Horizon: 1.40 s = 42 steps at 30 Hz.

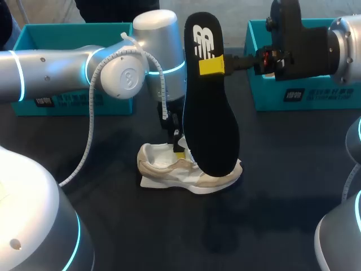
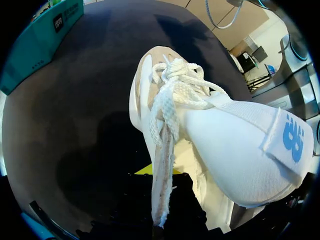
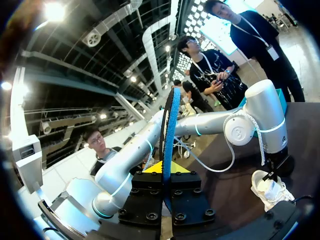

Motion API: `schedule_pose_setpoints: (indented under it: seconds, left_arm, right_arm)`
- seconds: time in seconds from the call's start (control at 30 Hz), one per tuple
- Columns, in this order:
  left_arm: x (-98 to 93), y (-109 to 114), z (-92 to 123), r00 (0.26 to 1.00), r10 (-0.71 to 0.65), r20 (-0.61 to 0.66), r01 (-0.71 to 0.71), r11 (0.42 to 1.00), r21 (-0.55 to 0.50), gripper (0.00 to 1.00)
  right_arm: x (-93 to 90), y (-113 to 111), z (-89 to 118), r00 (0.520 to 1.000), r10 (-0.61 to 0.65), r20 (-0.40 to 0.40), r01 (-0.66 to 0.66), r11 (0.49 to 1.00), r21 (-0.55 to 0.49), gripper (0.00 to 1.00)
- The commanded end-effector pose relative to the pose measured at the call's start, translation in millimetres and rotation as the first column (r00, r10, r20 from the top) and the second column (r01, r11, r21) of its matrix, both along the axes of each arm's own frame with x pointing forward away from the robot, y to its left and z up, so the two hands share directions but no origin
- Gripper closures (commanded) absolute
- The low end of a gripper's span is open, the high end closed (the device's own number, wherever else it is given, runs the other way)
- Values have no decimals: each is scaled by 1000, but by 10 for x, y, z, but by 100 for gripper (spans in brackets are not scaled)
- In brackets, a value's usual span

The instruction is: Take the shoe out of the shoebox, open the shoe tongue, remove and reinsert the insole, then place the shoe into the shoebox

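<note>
A white and beige shoe (image 1: 169,167) lies on the dark table, toe to the right. My left gripper (image 1: 178,148) reaches down into its opening. In the left wrist view the fingers are shut on the lace-side edge of the shoe (image 2: 165,165), beside the white tongue (image 2: 235,150) with its blue label. A black insole (image 1: 211,124) hangs upright over the shoe, its lower end at the toe. My right gripper (image 1: 213,65) is shut on the insole near its upper end. The right wrist view shows the insole (image 3: 169,125) edge-on between that gripper's (image 3: 164,169) yellow tips.
A teal shoebox (image 1: 73,34) stands at the back left, behind my left arm. A second teal box (image 1: 293,93) stands at the back right under my right arm, and shows again in the left wrist view. Bare table (image 1: 282,180) lies in front.
</note>
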<state>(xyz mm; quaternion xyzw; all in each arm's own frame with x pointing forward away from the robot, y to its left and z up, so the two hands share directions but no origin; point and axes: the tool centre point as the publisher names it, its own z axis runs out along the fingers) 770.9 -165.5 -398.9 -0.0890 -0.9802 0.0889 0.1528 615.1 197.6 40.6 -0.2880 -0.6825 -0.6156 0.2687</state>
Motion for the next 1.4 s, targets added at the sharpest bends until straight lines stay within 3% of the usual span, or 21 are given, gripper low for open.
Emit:
schedule_pose_setpoints:
  seconds: [0.03,0.27,0.57,0.8,1.13,1.27,1.4]
  left_arm:
    - [8,13,8,1000,-7,-5,7,1000,2,100]
    - [-23,1,59,999,-39,-19,39,999,-15,100]
    - [85,16,221,955,-282,-92,278,959,-51,100]
    - [107,23,396,787,-585,-199,588,808,-51,100]
    - [80,-66,610,518,-851,-93,854,520,3,100]
    - [76,-107,710,411,-910,-48,910,413,-28,100]
    - [74,-158,738,404,-914,-37,914,405,-26,100]
  right_arm:
    - [8,35,-6,1000,-1,-2,1,1000,-1,100]
    - [8,35,-6,1000,-1,-2,1,1000,-1,100]
    - [8,35,-6,1000,-1,-2,1,1000,-1,100]
    - [8,35,-6,1000,-1,-2,1,1000,-1,100]
    - [8,35,-6,1000,-1,-2,1,1000,-1,100]
    - [8,35,-6,1000,-1,-2,1,1000,-1,100]
    - [8,35,-6,1000,-1,-2,1,1000,-1,100]
